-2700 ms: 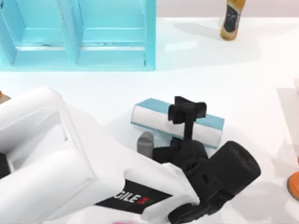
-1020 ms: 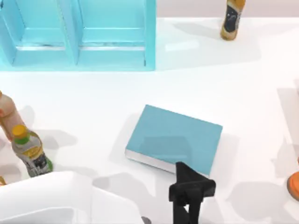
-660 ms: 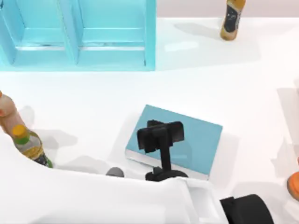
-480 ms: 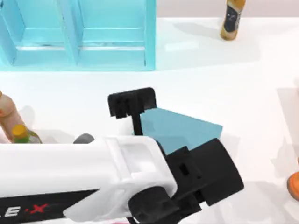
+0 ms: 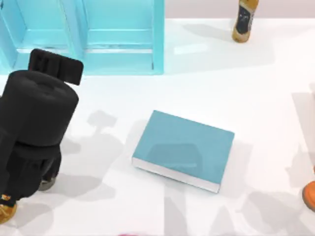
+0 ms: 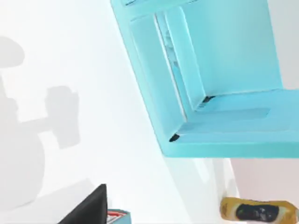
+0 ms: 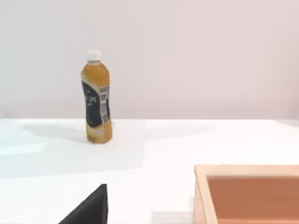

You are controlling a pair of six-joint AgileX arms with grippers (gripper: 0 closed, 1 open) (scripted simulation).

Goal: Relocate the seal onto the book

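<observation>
Table (image 5: 236, 88): white, seen from above; clock directions are read on the top view.
Book (image 5: 183, 149): teal hardcover lying flat near the centre, a little toward 5 o'clock; turned slightly askew, with its white page edges facing 6 o'clock.
Seal: whereabouts cannot be told.
Left arm (image 5: 34, 128): bulky black section over the table at 9 o'clock.
Left gripper (image 5: 55, 66): black, at 10 o'clock, just in front of the shelf's lower edge and well apart from the book; its grip, whether wide, narrow or holding, cannot be told.
Shelf (image 5: 83, 34): light-blue unit with upright dividers, at 11 o'clock; the left wrist view also shows it at close range (image 6: 210, 93).
Bottle (image 5: 243, 19): amber drink with a dark label, upright at 1 o'clock at the far edge; the right wrist view shows its white cap (image 7: 96, 98), and it also appears in the left wrist view (image 6: 257, 211).
Right gripper (image 7: 91, 210): a black wedge in the right wrist view; grip cannot be told.
Box (image 7: 247, 193): pale wood walls with an orange inside, close to the right gripper.
Orange object (image 5: 310, 194): at the table's right edge, 4 o'clock; cut off, so its kind is unclear.
Amber object (image 5: 6, 211): at 8 o'clock, partly under the left arm.
</observation>
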